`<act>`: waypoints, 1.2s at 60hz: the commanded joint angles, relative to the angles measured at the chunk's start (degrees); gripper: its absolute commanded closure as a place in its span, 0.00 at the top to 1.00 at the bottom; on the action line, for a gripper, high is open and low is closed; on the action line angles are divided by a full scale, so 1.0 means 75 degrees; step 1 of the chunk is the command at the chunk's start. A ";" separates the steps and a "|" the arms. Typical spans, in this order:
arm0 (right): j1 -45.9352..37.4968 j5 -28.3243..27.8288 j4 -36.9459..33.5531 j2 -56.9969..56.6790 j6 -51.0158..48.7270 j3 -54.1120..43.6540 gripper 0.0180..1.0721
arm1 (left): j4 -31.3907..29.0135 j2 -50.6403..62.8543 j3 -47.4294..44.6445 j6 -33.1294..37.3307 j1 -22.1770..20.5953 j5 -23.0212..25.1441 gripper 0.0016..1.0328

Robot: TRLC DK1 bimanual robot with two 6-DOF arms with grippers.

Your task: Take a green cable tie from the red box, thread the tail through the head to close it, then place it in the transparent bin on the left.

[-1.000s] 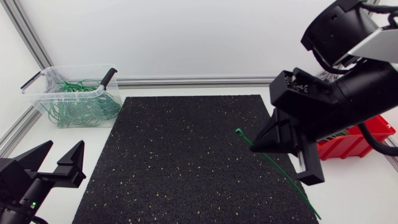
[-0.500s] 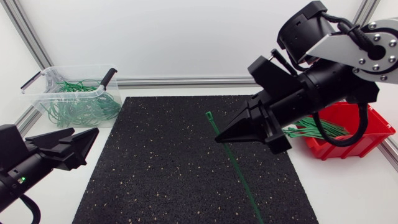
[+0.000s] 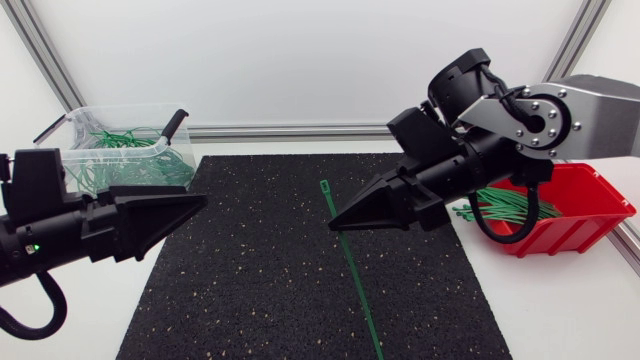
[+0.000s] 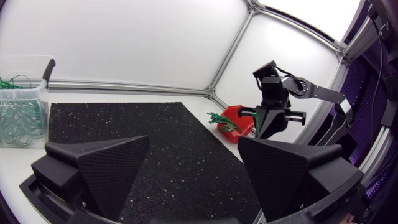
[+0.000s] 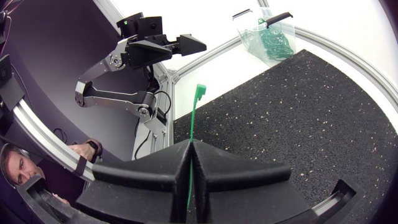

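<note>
My right gripper (image 3: 337, 224) hangs over the black mat (image 3: 260, 270), shut on a straight green cable tie (image 3: 352, 275). The tie's head (image 3: 323, 185) points up and back, and its tail slants down toward the mat's front edge. In the right wrist view the tie (image 5: 194, 118) rises from between the pressed fingertips (image 5: 189, 147). My left gripper (image 3: 198, 200) is open over the mat's left edge and points right at the tie; its fingers (image 4: 106, 168) stand wide apart with nothing between them. The red box (image 3: 575, 225) holds loose green ties (image 3: 500, 205). The transparent bin (image 3: 70, 125) stands at the back left.
The bin (image 4: 38, 87) holds several looped green ties (image 3: 125, 170) and has black handle clips. The mat (image 4: 137, 134) covers the table's middle. Across the mat from my left gripper (image 4: 194, 143) are my right arm (image 4: 273, 106) and the red box (image 4: 242, 124).
My right arm swung left from the red box side, carrying the tie over the mat's middle. My left gripper rose and turned right, now pointing toward the tie.
</note>
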 commanded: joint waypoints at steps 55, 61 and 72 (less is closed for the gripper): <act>-0.0248 -0.1709 0.1958 -0.0232 0.1901 -0.0513 0.06 | 0.2281 0.3337 0.2027 -0.1119 -0.2664 0.1661 0.96; -0.0283 -0.1709 0.2555 -0.0267 0.2347 -0.0618 0.05 | 0.2539 0.3724 0.2191 -0.1271 -0.2769 0.1672 0.96; -0.0412 -0.1686 0.3106 -0.0173 0.2733 -0.0735 0.06 | 0.3254 0.4169 0.2296 -0.1822 -0.2839 0.1672 0.96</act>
